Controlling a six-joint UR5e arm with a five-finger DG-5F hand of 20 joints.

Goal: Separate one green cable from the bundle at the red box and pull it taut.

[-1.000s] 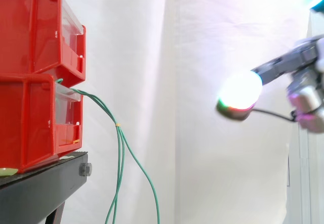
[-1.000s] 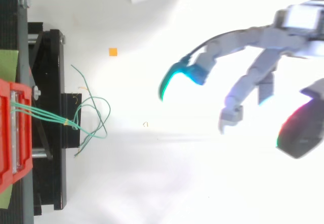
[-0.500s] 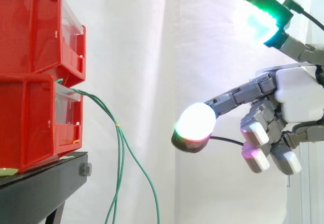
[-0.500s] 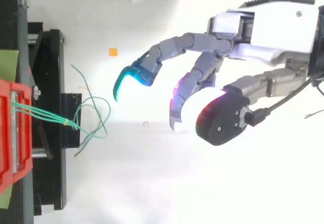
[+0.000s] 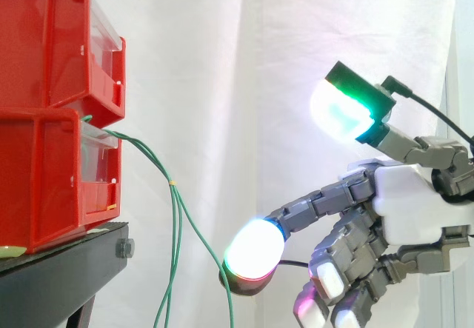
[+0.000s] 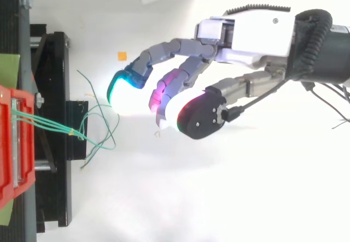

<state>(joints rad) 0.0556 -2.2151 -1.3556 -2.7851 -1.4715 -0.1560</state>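
Several thin green cables (image 5: 172, 185) leave the lower red bin (image 5: 44, 180), are tied together by a small yellow band, and hang down past the black stand (image 5: 67, 272). From above, the cables (image 6: 70, 131) fan into loose loops beside the stand. My hand (image 5: 411, 213) reaches in from the right with fingers spread and only slightly bent, holding nothing. Its lowest glowing fingertip (image 5: 254, 249) sits just right of the outermost hanging strand, very close; I cannot tell if they touch. In the top view the hand (image 6: 254, 34) points its fingertips (image 6: 121, 92) at the loops, a short gap away.
A second red bin (image 5: 52, 47) is stacked on the lower one. A white curtain hangs behind. A small orange square (image 6: 122, 56) lies on the white floor near the stand (image 6: 54, 83).
The hand has come in from the right edge, moved left toward the cables and dropped lower. The cables have not moved.
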